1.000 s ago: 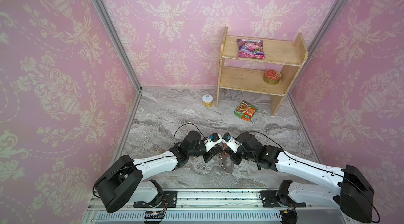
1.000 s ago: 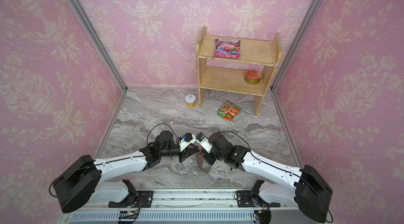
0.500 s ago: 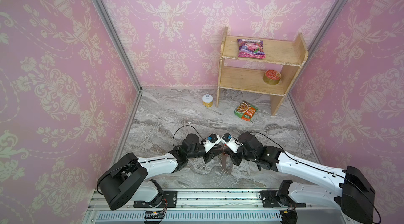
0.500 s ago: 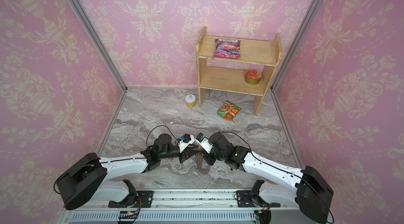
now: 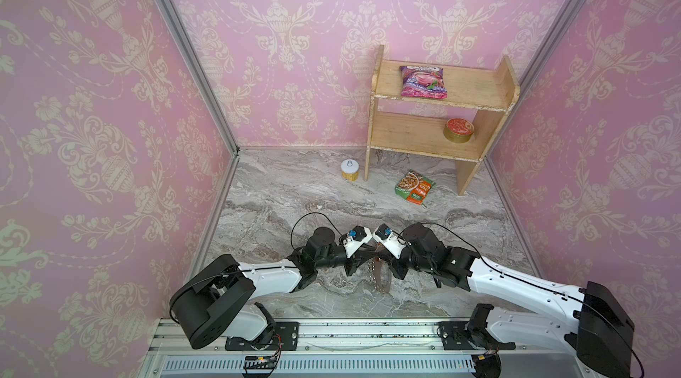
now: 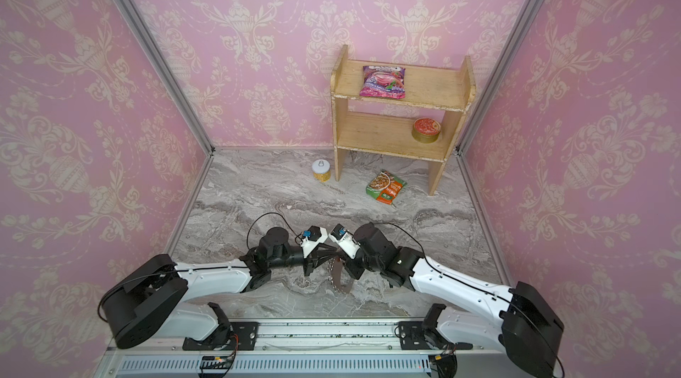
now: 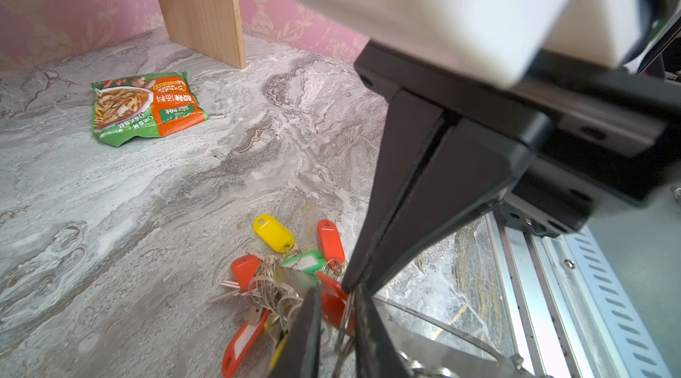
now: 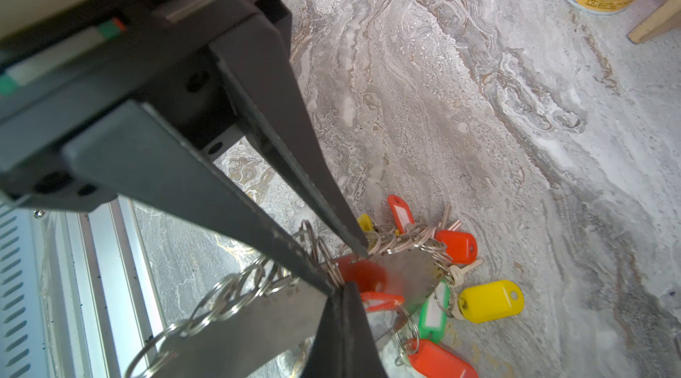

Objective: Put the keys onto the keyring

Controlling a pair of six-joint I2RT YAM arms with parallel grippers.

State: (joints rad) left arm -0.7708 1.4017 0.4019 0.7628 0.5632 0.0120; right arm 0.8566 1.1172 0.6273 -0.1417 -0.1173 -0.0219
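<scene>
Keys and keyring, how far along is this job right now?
Done: several tagged keys look bunched on the keyring. In hand: the right gripper is shut on its band, the left gripper nearly closed beside it, grip unclear. Left: I cannot tell which keys are unthreaded.

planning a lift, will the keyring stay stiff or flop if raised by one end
Probably stiff: the keyring is a flat, curved band with small rings along its edge. Likely to snag, since the keys bunch in a tangled cluster.

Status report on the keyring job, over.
Right gripper shut on the keyring. Left gripper closed alongside, hold unclear. Keys heaped underneath. Nothing blocking.
</scene>
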